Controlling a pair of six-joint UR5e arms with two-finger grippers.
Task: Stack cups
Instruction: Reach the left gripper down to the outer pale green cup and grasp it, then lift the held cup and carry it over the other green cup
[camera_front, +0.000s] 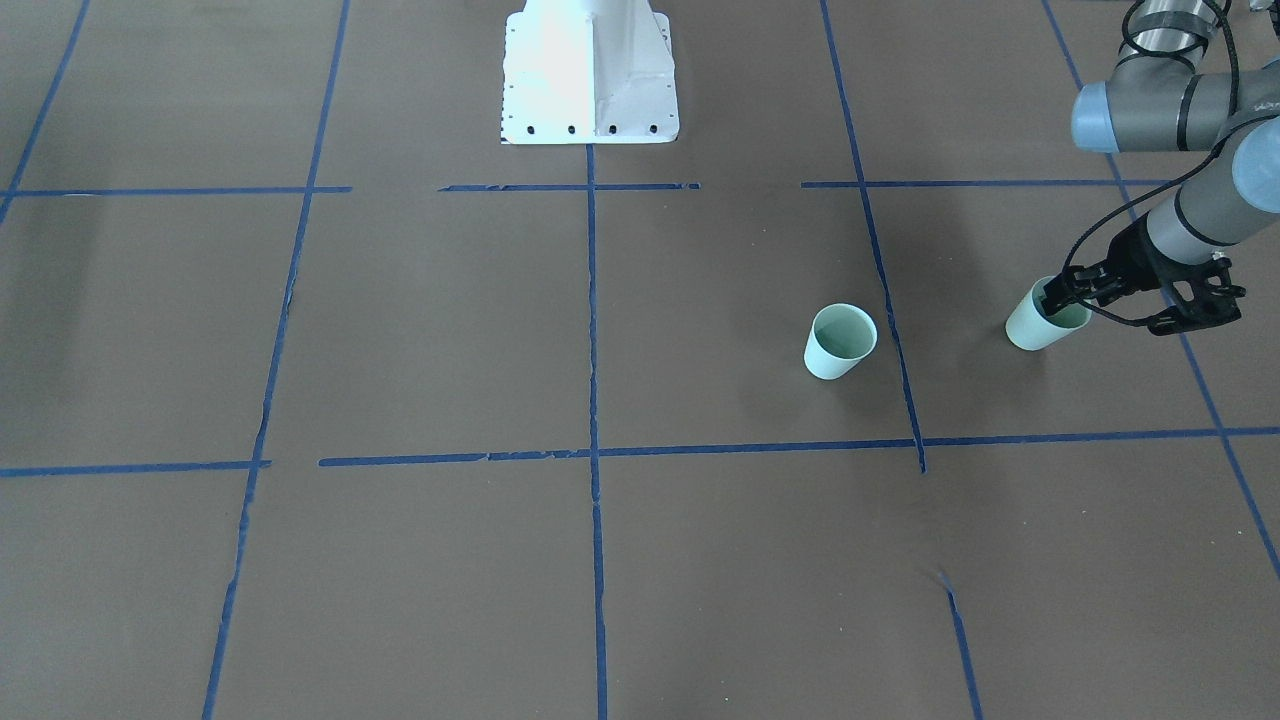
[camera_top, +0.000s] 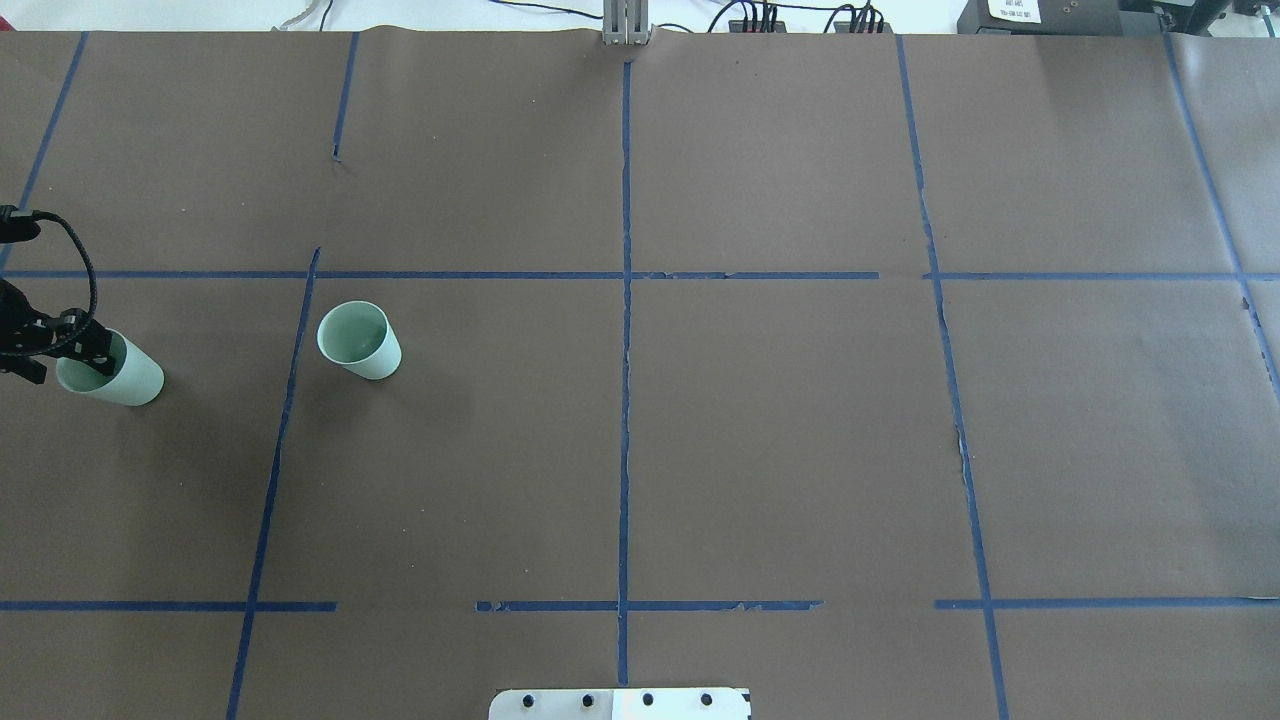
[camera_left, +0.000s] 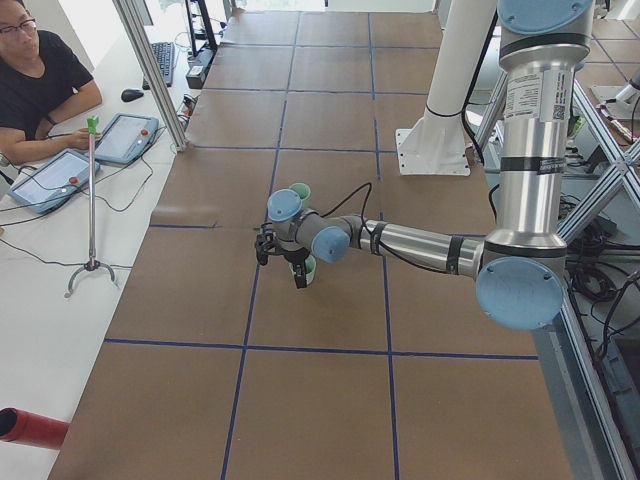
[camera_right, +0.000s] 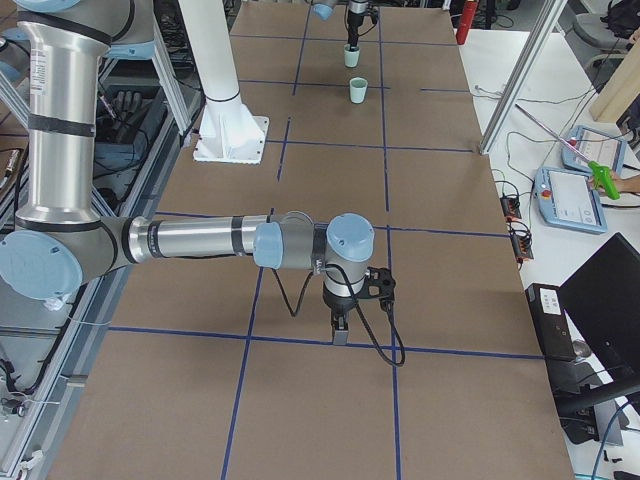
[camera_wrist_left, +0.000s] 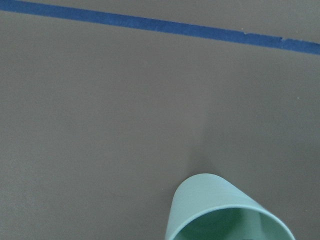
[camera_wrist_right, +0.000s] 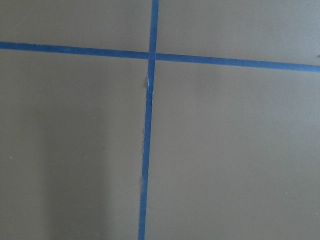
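Plainly the grasp is in hand — the left tool (camera_front: 1058, 298) straddles the rim of the outer cup (camera_front: 1030, 330) on the bench (camera_front: 400, 350), one finger inside; whether it pinches I cannot tell. Next, I judge: lift, carry across, lower squarely into the free cup (camera_front: 838, 345) nearby.

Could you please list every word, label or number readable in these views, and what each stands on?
None can be read.
Sticker on the left arm's upright link: print too small.
White label on the black box: blurred.
Far-left cup, other cup: no print.
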